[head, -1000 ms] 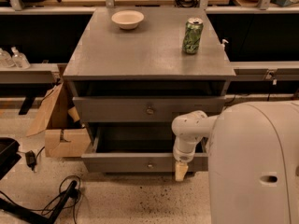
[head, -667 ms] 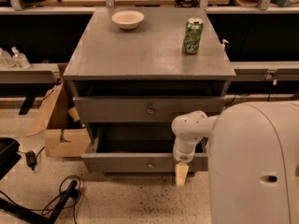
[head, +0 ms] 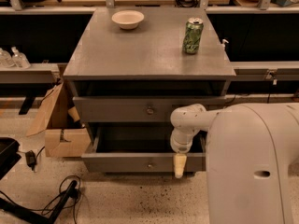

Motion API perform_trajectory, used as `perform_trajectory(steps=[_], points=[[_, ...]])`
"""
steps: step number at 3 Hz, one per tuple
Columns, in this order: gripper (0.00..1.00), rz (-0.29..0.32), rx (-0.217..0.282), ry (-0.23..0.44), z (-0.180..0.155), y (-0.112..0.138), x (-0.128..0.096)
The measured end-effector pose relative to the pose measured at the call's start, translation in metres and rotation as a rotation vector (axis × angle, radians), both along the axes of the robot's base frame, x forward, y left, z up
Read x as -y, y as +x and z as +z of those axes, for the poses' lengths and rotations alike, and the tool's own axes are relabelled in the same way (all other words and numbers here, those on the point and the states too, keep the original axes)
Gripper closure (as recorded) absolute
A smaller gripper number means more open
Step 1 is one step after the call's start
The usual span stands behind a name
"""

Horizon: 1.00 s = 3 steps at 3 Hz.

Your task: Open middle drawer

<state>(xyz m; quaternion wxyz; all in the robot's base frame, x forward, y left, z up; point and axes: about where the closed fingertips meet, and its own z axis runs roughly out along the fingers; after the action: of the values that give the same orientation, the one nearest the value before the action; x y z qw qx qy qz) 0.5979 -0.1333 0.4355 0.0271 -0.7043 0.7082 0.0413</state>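
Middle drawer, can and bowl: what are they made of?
The middle drawer looks like painted wood: matte, even grey. The can seems metal, shiny green print. The bowl, smooth cream, could be ceramic or plastic. The gripper hangs before the bottom drawer's front.

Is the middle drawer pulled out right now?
No, the middle drawer is shut; the bottom one juts out showing its grey inside, with the gripper at its front edge.
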Motion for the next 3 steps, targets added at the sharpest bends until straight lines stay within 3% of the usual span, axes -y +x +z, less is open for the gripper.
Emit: perform_trajectory(steps=[1,3], points=[[0.03,0.002,-0.003,0.009,-0.003,0.001,0.000],[0.49,-0.059,-0.103,0.026,-0.031,-0.041,0.008]])
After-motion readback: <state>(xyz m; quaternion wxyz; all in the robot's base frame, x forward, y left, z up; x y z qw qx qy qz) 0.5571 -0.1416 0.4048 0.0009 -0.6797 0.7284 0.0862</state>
